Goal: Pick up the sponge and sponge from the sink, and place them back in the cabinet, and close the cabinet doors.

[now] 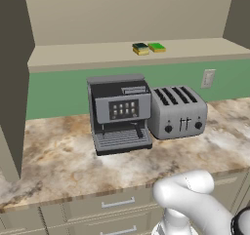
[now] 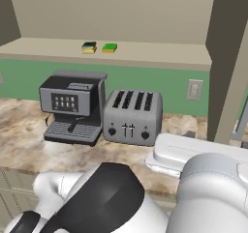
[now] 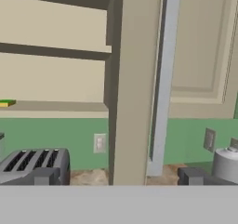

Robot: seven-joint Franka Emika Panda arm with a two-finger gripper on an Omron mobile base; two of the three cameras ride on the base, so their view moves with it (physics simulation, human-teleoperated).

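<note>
The two sponges lie side by side, close together, on the cabinet shelf (image 1: 73, 53): the dark-topped sponge (image 1: 140, 48) to the left of the bright green sponge (image 1: 157, 47), above the coffee machine (image 1: 119, 112) and toaster (image 1: 177, 111) that stand touching on the marbled worktop (image 1: 58, 161). The gripper (image 3: 116, 176) has its fingers (image 3: 44, 175) spread wide with nothing between them, facing the edge of an open cabinet door (image 3: 128, 88) and its long silver handle (image 3: 162, 79).

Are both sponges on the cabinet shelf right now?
Yes, the dark-topped sponge and the green-topped sponge lie side by side on the shelf, above the coffee machine.
</note>
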